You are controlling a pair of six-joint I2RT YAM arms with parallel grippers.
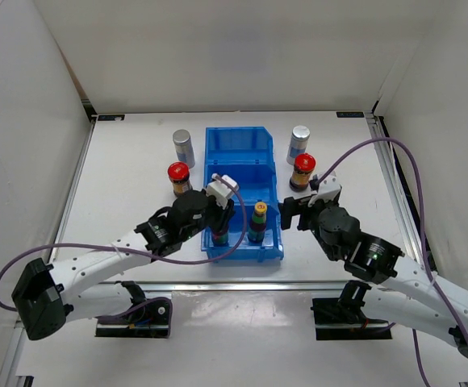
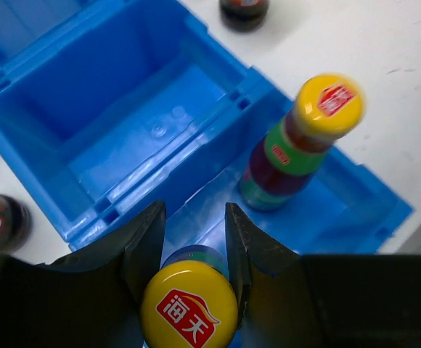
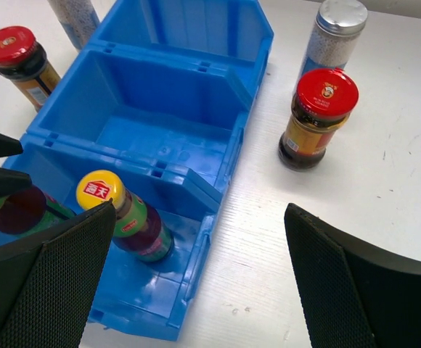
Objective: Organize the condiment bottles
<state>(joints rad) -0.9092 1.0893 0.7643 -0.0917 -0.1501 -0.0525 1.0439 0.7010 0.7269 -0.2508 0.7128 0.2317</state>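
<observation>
A blue bin holds two slim yellow-capped bottles in its front compartment. My left gripper is shut on the left one; its fingers flank the bottle just under the cap. The other bottle stands free beside it and shows in the left wrist view and the right wrist view. My right gripper is open and empty over the table right of the bin. Red-lidded jars and silver-capped cylinders stand on either side of the bin.
The bin's middle compartment and back compartment hold nothing. The right red-lidded jar and silver-capped cylinder stand ahead of my right gripper. White walls enclose the table.
</observation>
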